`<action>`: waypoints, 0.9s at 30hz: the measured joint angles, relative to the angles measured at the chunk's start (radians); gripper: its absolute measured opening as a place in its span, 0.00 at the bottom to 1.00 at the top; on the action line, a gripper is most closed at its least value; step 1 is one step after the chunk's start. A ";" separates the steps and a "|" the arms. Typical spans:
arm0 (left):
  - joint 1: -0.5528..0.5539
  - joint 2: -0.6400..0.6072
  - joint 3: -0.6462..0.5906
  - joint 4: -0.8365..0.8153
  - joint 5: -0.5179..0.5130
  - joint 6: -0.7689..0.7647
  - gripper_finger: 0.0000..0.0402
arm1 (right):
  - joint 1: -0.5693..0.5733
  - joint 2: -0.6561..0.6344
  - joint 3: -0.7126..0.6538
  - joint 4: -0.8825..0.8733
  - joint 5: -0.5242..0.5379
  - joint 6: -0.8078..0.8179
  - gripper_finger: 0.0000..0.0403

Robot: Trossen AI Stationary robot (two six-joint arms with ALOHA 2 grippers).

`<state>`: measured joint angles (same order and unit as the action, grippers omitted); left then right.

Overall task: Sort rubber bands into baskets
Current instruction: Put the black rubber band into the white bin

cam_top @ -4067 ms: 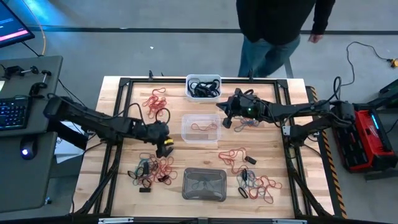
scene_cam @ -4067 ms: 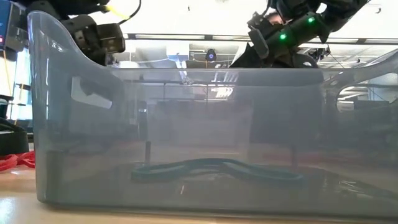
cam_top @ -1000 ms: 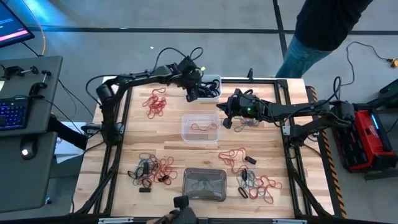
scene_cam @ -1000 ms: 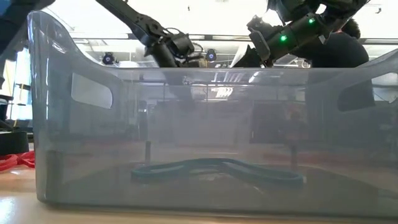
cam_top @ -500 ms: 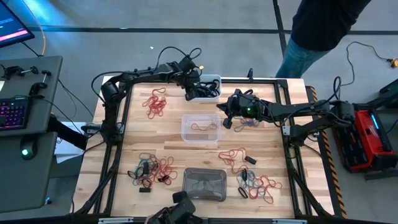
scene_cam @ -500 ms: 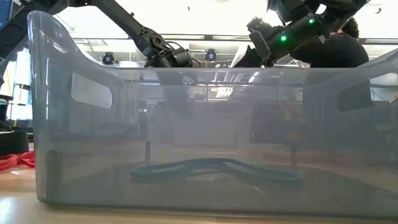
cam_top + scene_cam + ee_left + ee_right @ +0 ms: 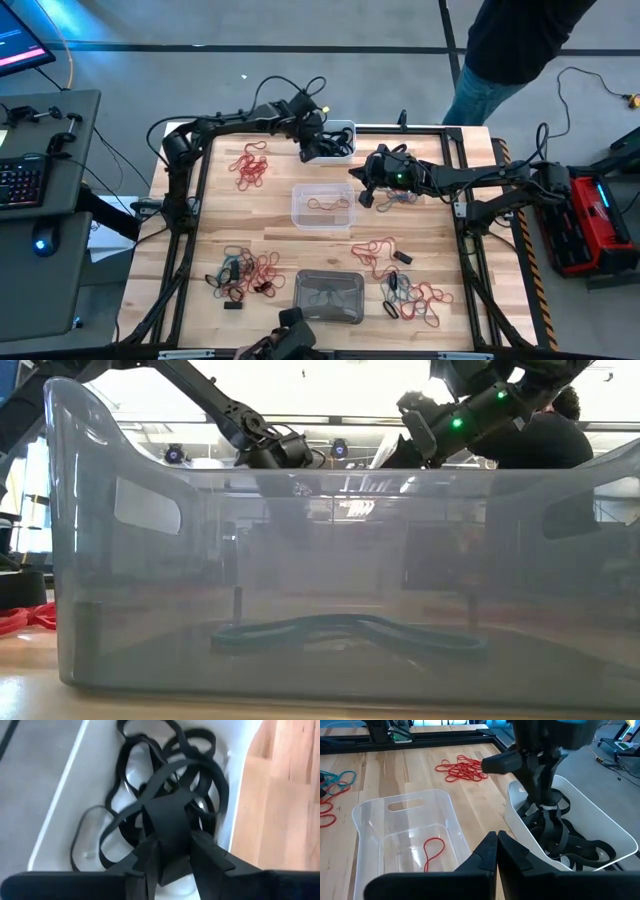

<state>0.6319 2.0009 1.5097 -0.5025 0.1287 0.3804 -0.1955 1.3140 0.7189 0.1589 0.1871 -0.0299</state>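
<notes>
Since a second ago the left gripper (image 7: 170,857) has kept over the white basket (image 7: 345,128) at the far edge of the table, and its fingers now stand a little apart, a wide black band (image 7: 167,827) lying between them atop the tangle of black bands (image 7: 560,837); whether they grip it I cannot tell. Right gripper (image 7: 497,851) hangs shut, holding nothing, right of the clear basket (image 7: 298,212), which holds one red band (image 7: 434,851). Grey basket (image 7: 328,297) sits near, unmoved.
</notes>
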 joint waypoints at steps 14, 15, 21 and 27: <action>0.000 -0.036 0.000 -0.010 -0.008 -0.012 0.29 | 0.000 0.000 0.000 -0.004 0.000 0.005 0.00; 0.000 -0.036 0.000 -0.015 -0.008 -0.011 0.30 | 0.000 0.000 0.000 -0.004 0.000 0.005 0.00; -0.007 -0.043 -0.007 -0.022 -0.007 0.004 0.25 | 0.000 0.000 0.000 -0.004 0.000 0.005 0.00; -0.056 -0.130 -0.134 0.179 0.008 -0.007 0.02 | 0.000 0.000 0.000 -0.005 0.000 0.004 0.00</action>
<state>0.5758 1.8704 1.3762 -0.3240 0.1366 0.3733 -0.1956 1.3140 0.7189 0.1543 0.1874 -0.0257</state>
